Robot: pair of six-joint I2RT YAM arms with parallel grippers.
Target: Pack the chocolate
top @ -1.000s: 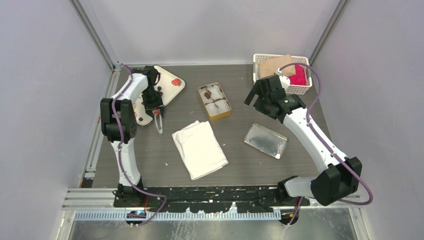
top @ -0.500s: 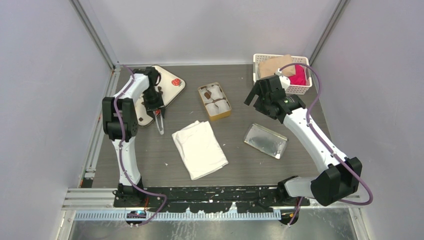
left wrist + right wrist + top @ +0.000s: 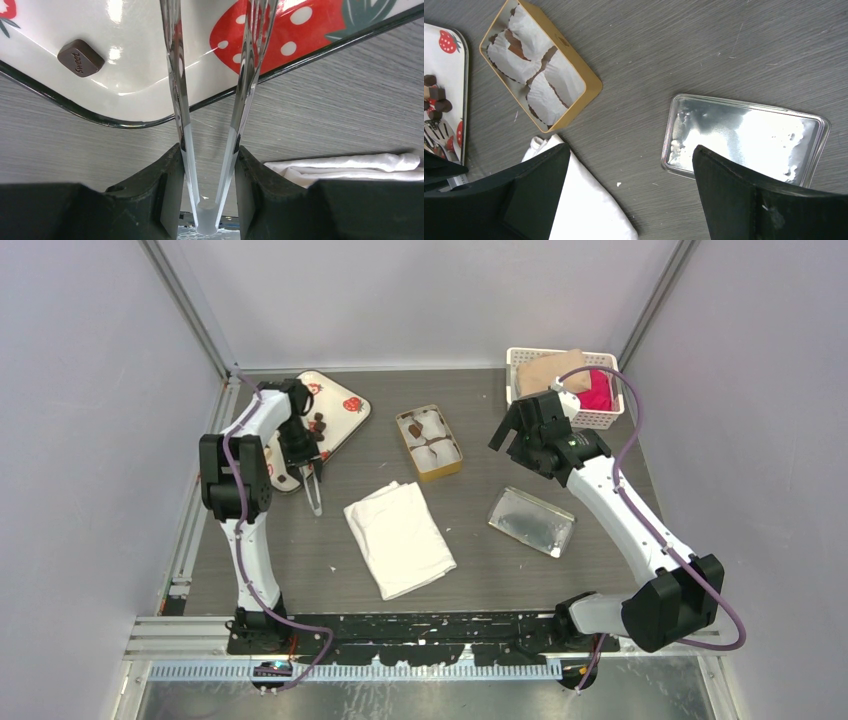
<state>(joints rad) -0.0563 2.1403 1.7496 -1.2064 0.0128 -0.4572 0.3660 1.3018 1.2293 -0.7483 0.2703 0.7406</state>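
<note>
Presently the left hand clenches tongs over the tray; their tips could nudge the chocolate sliding across its glossy surface.

Bright, even overhead light casts only soft shadows. Glare whitens the silver lid right of centre and spots the glossy tray at upper left.

The left arm and right arm share one build: white rounded links joined by chunky black joints on black bases. A thin purple cable loops along each. The jaws are matte black, with thick, blunt moulded fingers.
</note>
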